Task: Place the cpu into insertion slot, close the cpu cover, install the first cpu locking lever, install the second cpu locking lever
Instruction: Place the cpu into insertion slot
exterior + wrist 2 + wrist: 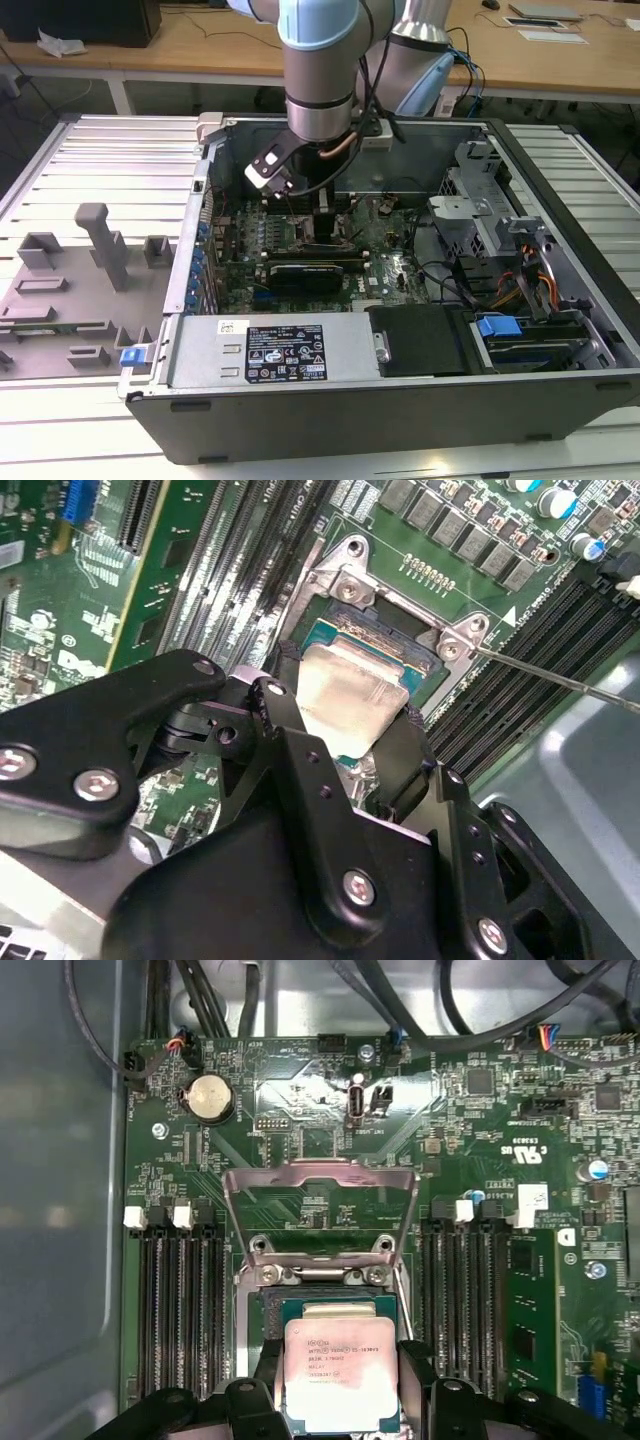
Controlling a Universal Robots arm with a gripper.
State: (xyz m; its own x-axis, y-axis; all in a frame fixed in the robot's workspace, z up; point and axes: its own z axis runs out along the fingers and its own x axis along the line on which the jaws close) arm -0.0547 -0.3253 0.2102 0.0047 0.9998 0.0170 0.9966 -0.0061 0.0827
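**Item: cpu, w/ handling notes**

- Location: over the insertion slot on the motherboard, inside the open PC case on the desk. In the exterior view the spot is mid-board, toward the far wall. Cannot tell whether the chip is fully seated or a touch above the slot. In the second wrist view it looks slightly tilted.
- End effector: narrowed to chip width, black fingers pressed on two opposite edges of the cpu. Judged to be a firm hold.
- cpu cover: swung up and open on the far side of the slot, not yet closed. Open centre, bare metal frame.
- Locking lever: thin rod, standing free beside the slot, not hooked down.
- Memory slots: banks on both sides of the slot, near the fingers.

**Handling (est.)**
- Light, stiff and flat. The metal lid is smooth, so prob. slippery under a face grip.
- Fragile underside and slot contacts, so no sideways drag and no pressing down.
- Hold by opposite edges only, as now, and keep it level.
- Cover is thin sheet and springy. Lever is wiry and flexes.
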